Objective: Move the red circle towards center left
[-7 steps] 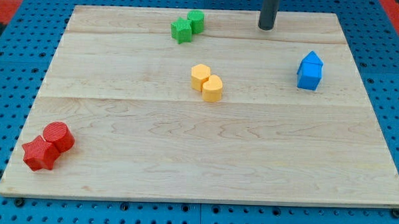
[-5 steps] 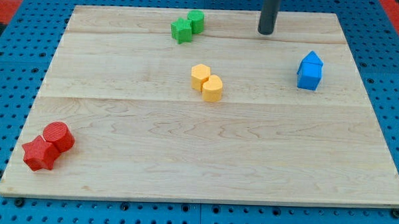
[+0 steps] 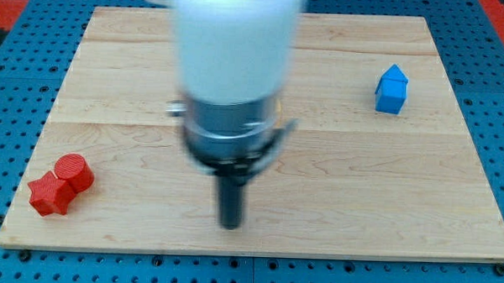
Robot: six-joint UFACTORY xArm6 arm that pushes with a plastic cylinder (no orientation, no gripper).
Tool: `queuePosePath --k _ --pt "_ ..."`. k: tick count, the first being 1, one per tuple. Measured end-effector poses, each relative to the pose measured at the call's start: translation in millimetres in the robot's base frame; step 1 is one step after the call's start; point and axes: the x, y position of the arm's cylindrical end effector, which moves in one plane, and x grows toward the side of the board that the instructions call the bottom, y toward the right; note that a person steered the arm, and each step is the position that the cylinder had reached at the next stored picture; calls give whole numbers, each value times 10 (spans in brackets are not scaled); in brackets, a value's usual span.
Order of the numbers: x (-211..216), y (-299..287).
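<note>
tip: my tip has swung from the worktop's 12–1 o'clock edge down to about 6 o'clock, near the bottom edge. Big jump in half a second; arm body is motion-blurred.
fingers: none on this rig, just a bare rod, so nothing clenched or released. Tip is not touching any block.
red circle: unmoved, at 8 o'clock of the worktop, bottom-left corner area. Touching the red star, which sits at its 7 o'clock.
tip vs red circle: tip is well apart, at the circle's 4 o'clock, with bare wood between them.
blue block: unmoved at 2 o'clock, house-like shape, far from the action.
hidden: green and yellow pairs, visible a moment ago at 12 o'clock and centre, are now behind the arm. Cannot tell if they shifted; nothing suggests contact.
meaning: looks like the approach leg, not the push. No progress on the circle itself yet.
target: centre left lies at the circle's 12 o'clock, so the push should run bottom to top.
next call: I'd judge the tip needs to get to the circle's 6 o'clock side, between it and the bottom edge, then drive up.
risk: star is in contact on that side; a sloppy line-up drags it along or knocks the circle off towards 9 o'clock.
</note>
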Motion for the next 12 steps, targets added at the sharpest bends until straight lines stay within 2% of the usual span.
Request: queuePosePath --k 3,4,5,6,7,8,10,11,12 --pt "-12 -1335" --pt "-296 -1688" --pt "-538 -1762" --pt "-657 -1537" --pt "-1108 -1755" --pt "-1121 -1767" --pt "-853 -1948" --pt "-859 -2150" --pt "-1005 -1931"
